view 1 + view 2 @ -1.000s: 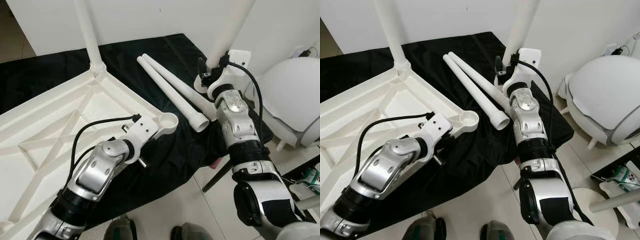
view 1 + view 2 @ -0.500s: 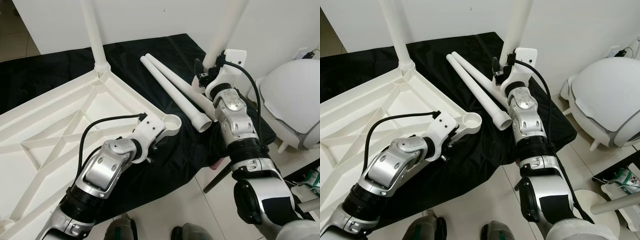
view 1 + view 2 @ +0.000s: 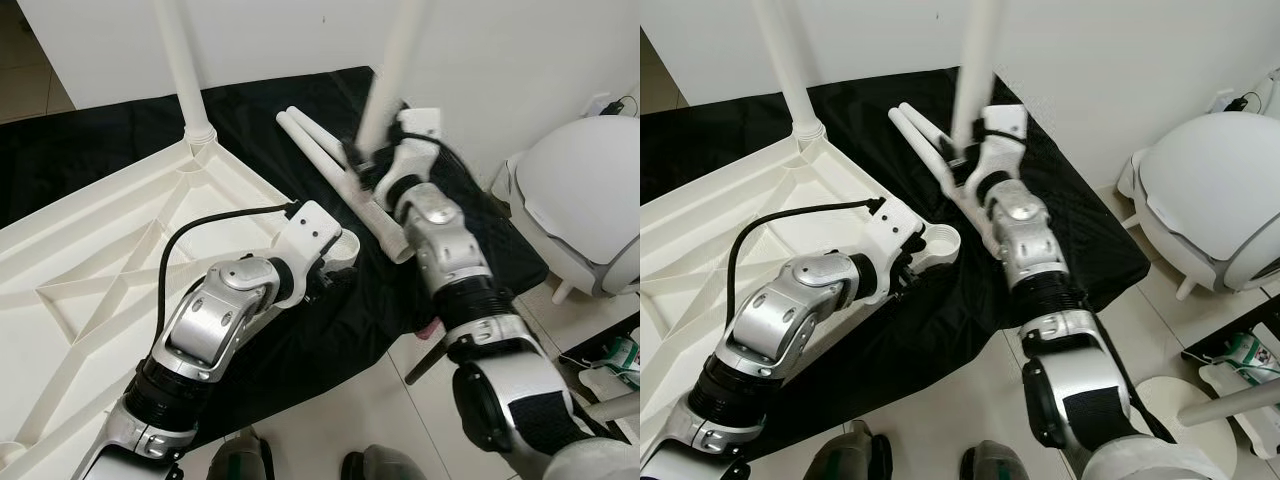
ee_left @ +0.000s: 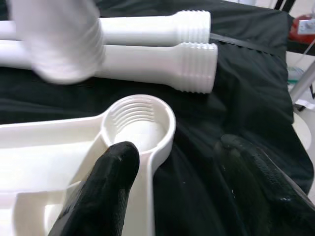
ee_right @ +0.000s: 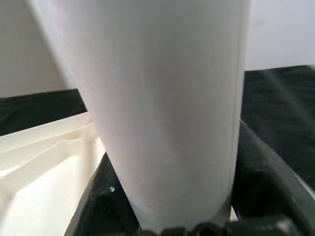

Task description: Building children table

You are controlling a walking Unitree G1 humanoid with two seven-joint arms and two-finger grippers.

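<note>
Right gripper (image 3: 366,160) clamping upright white table leg (image 3: 392,70), fingers closed on either side of it.
Holding that leg just beyond threaded corner socket (image 4: 140,119) of upside-down white tabletop (image 3: 100,250), lower end blurred above two spare legs (image 4: 147,46). Left gripper (image 4: 172,167) hovering at same socket, fingers apart, one finger (image 4: 106,182) lying against socket rim, other over black cloth (image 3: 330,330). Spare legs lying side by side on cloth just past socket, threaded ends near it. One more leg (image 3: 182,65) standing in far corner of tabletop, well apart from socket.
</note>
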